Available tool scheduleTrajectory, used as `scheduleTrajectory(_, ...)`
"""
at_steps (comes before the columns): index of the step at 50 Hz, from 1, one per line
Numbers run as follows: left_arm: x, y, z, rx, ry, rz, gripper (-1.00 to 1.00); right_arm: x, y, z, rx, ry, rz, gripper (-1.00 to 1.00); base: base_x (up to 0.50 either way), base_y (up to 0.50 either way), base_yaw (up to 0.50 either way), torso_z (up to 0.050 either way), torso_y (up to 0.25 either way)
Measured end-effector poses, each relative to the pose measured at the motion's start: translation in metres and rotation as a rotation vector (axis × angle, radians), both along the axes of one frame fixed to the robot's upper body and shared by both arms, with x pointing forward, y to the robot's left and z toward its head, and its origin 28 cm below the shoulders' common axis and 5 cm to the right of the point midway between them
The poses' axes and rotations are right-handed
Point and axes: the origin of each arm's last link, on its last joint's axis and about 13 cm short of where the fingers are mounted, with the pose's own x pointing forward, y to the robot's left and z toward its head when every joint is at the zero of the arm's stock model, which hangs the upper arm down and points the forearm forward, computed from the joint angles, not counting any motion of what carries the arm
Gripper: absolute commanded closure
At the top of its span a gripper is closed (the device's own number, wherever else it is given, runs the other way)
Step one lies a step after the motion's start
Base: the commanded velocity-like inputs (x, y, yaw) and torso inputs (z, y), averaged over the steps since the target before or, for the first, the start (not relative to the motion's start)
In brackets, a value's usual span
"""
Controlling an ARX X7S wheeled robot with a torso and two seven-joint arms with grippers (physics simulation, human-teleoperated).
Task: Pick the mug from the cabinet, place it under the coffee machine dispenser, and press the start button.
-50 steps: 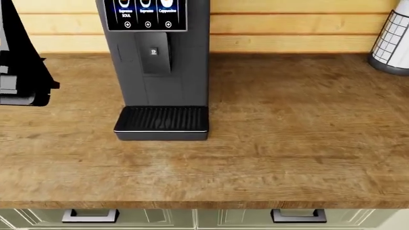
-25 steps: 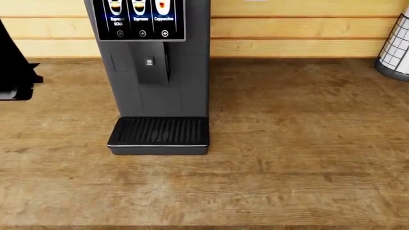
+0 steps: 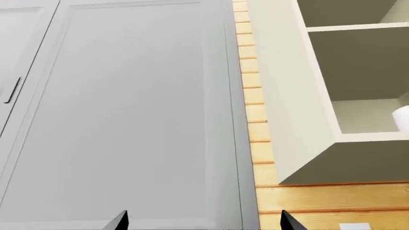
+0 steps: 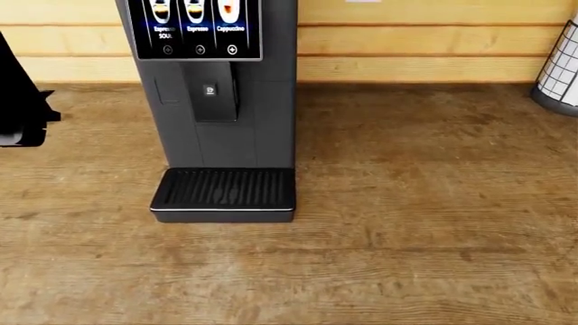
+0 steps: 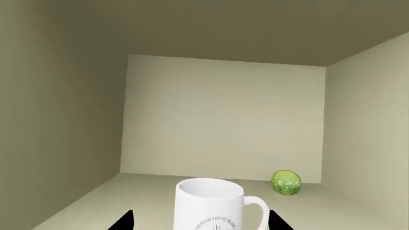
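Observation:
In the right wrist view the white mug (image 5: 211, 203), with dark print on its side and its handle to one side, stands on the floor of a pale green cabinet shelf. My right gripper (image 5: 201, 223) is open, its dark fingertips (image 5: 124, 221) on either side of the mug and apart from it. My left gripper (image 3: 203, 221) is open and empty, facing a grey cabinet door (image 3: 128, 115). In the head view the coffee machine dispenser (image 4: 214, 95) hangs above the ribbed black tray (image 4: 223, 193), below the drink-picture screen (image 4: 194, 27). Neither gripper's jaws show in the head view.
A green round thing (image 5: 286, 182) lies at the back of the shelf. A white cylinder with a black grid (image 4: 560, 64) stands at the counter's far right. Part of my dark left arm (image 4: 20, 101) shows at the left edge. The wooden counter (image 4: 415, 203) carries the machine.
The head view has shifted: the coffee machine and tray sit lower and larger in it, the counter's front edge and drawers have left the view, and the left arm's dark shape has shrunk toward the left edge.

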Motion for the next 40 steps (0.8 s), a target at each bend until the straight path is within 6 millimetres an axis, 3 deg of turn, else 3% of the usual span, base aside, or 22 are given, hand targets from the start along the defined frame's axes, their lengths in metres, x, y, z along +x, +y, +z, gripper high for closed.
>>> scheduleTrajectory(40,0.001,-0.002,-0.001,0.019,0.008,-0.011,-1.00,0.011,0.000,-0.012,-0.017,0.012,-0.005,-1.00,0.10,0.00,0.00,0.000,0.000)
